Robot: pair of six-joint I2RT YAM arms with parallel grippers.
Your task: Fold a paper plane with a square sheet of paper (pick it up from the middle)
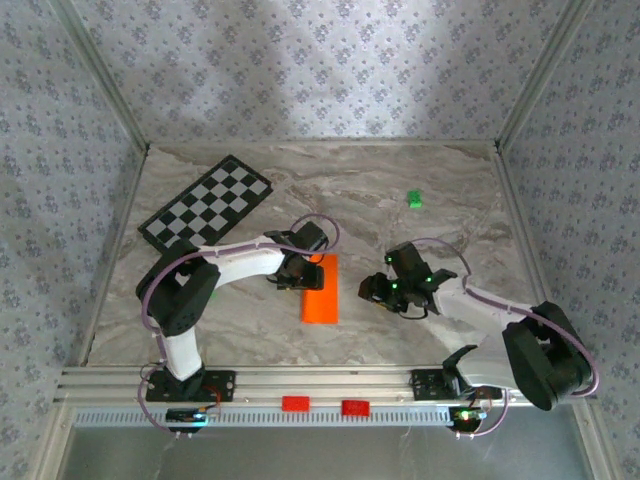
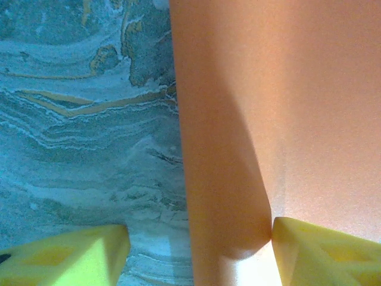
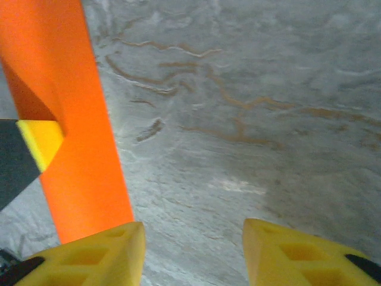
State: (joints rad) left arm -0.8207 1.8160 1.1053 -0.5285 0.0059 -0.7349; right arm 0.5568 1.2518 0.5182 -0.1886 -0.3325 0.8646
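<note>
Orange square sheet of paper [image 1: 321, 290], folded to a narrow strip, flat on the marble table [image 1: 420, 170] between the two grippers. Pinned near its middle by one pad of the left gripper [image 1: 293, 272], probably to keep the fold from springing up. Jaws apart, straddling the strip's left edge, other pad over bare marble. Left arm [image 1: 235, 262] stretched forward and bent inward, wrist pointing down. Right gripper [image 1: 380, 290] near the strip's right edge, low over the marble, jaws apart and holding nothing, seemingly poised to crease or lift. Right arm [image 1: 480, 305] angled in from the right.
</note>
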